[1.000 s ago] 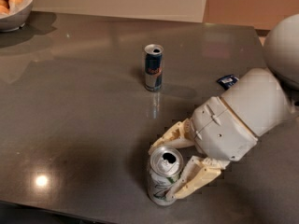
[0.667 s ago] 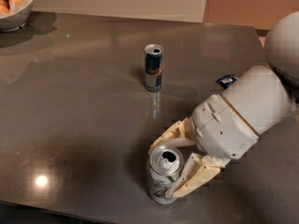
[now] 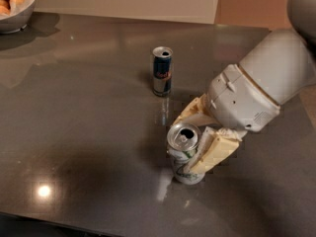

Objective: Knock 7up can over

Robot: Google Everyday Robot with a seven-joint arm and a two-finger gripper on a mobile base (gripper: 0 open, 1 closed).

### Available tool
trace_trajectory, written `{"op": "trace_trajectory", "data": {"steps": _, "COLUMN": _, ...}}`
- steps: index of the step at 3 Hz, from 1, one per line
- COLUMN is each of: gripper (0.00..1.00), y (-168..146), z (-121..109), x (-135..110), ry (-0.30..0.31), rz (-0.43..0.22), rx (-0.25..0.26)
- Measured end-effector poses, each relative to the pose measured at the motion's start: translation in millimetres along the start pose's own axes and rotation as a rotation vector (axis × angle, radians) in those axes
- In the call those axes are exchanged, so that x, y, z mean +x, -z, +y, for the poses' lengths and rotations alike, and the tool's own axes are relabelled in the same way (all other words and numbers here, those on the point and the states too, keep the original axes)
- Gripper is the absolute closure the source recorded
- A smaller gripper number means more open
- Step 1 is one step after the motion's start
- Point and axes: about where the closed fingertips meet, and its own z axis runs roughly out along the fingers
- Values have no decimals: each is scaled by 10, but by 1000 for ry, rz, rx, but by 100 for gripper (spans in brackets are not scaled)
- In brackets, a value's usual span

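The 7up can (image 3: 181, 135), white with green marks and an open silver top, is held just above the front middle of the dark table (image 3: 84, 122), leaning slightly. My gripper (image 3: 193, 147) reaches in from the right and is shut on it. One cream finger (image 3: 213, 152) lies against the can's right front side and the other finger (image 3: 190, 113) is behind it. The lower part of the can's right side is hidden by the front finger.
A slim blue-and-silver can (image 3: 162, 70) stands upright behind the 7up can, apart from it. A bowl of orange fruit (image 3: 14, 4) sits at the far left corner. The table's front edge runs along the bottom left. My white arm (image 3: 266, 78) fills the right side.
The gripper and the 7up can have moved together away from the front edge, toward the blue can. The blue can has not moved.
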Motion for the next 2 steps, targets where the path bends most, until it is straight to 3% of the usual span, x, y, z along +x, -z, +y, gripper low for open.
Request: {"op": "trace_trajectory", "data": {"steps": 2, "gripper": 100, "y": 175, "z": -401, "x": 362, "ry": -174, "rz": 336, "rx": -16}}
